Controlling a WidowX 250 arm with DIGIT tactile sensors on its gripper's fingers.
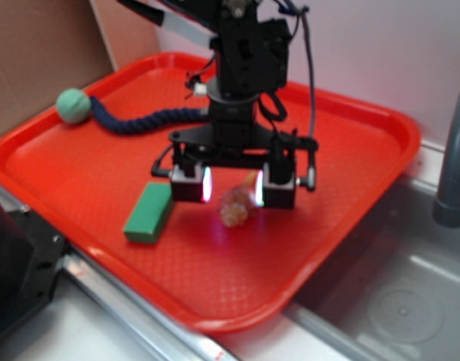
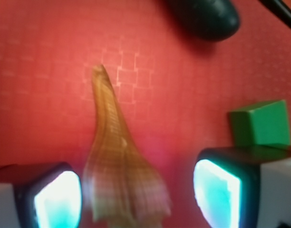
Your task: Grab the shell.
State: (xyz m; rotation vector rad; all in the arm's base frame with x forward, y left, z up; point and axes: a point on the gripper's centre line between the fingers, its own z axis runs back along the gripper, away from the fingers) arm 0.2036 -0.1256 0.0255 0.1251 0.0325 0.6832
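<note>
On the red tray (image 1: 87, 162), starting at nine o'clock, a green ball (image 1: 72, 105) on a blue rope (image 1: 140, 120) is seen, well apart from the action. Next, at about seven o'clock from the gripper (image 1: 232, 185), a green block (image 1: 149, 213) lies flat, just beside the left finger (image 1: 189, 183). In the wrist view the block (image 2: 262, 123) is seen at three o'clock, close behind the lit pad (image 2: 217, 192) on that side.

The fingers are held apart, and the shell (image 1: 236, 207) is seen between them, low on the tray. In the wrist view the shell (image 2: 119, 175) lies with its wide end between the pads and its tip at twelve o'clock. It sits nearer the pad (image 2: 57, 199) at nine o'clock than the other; whether it is touched there cannot be told.

So the risks are judged thus: with the shell off-centre, it may be pushed sideways by one pad before the other arrives, and turned. The flared, ridged body may be squeezed out forward along its taper if only the edge is caught. If the gripper is not low enough, the shell may be skimmed over. The block may be nudged, being so close.

At one o'clock in the wrist view a dark rounded thing (image 2: 205, 16) lies, well apart and no hazard.
</note>
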